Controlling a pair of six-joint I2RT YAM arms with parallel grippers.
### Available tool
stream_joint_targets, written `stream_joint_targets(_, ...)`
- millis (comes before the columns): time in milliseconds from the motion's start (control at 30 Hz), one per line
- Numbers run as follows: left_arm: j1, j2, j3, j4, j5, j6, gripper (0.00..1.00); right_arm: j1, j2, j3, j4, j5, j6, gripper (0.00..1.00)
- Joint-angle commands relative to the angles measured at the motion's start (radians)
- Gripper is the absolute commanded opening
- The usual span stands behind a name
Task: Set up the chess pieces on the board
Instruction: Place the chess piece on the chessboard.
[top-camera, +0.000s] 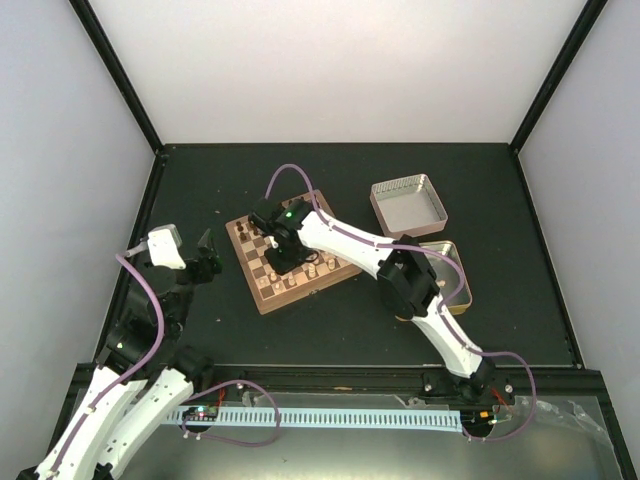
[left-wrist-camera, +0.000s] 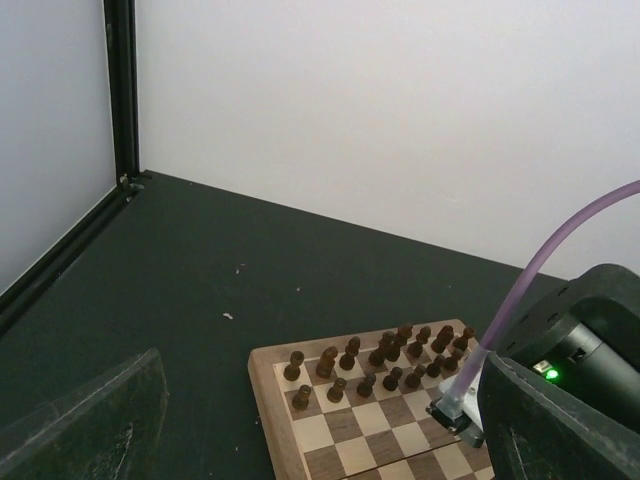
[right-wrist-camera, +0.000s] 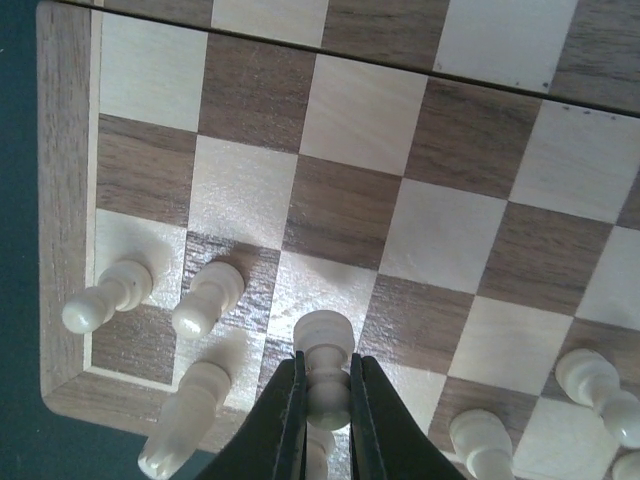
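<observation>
right gripper (right-wrist-camera: 325, 378) pinches a pale piece (right-wrist-camera: 324, 340) upright near a corner of the board (right-wrist-camera: 62, 200), probably to seat it squarely; left gripper (top-camera: 207, 258) waits spread.

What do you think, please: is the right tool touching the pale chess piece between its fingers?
Touching. The right wrist view shows the right tool clamped on the pale chess piece, both fingers against it.

One board (right-wrist-camera: 440, 140). At least six pale chess pieces (right-wrist-camera: 208, 298) stood or lay along one of its edges, with two more partly hidden. Dark pieces (left-wrist-camera: 337, 388) formed two rows at the opposite edge, too small to count exactly. There were two tins: one square tin (top-camera: 408, 205) and one gold tin (top-camera: 462, 268).
</observation>
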Motion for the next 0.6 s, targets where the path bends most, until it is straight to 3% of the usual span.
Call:
stream_joint_targets(0, 0.008, -0.013, -0.002, -0.001, -0.012, -0.002, 0.87, 0.010, 0.041, 0.046, -0.017, -0.005, -0.022, 0.09)
stream_joint_targets(267, 0.008, -0.002, -0.002, 0.002, 0.001, -0.002, 0.87, 0.011, 0.061, 0.056, -0.026, -0.014, -0.029, 0.11)
stream_joint_targets(567, 0.007, 0.006, -0.002, 0.003, 0.007, -0.003, 0.87, 0.015, 0.066, 0.074, -0.036, -0.030, -0.042, 0.21)
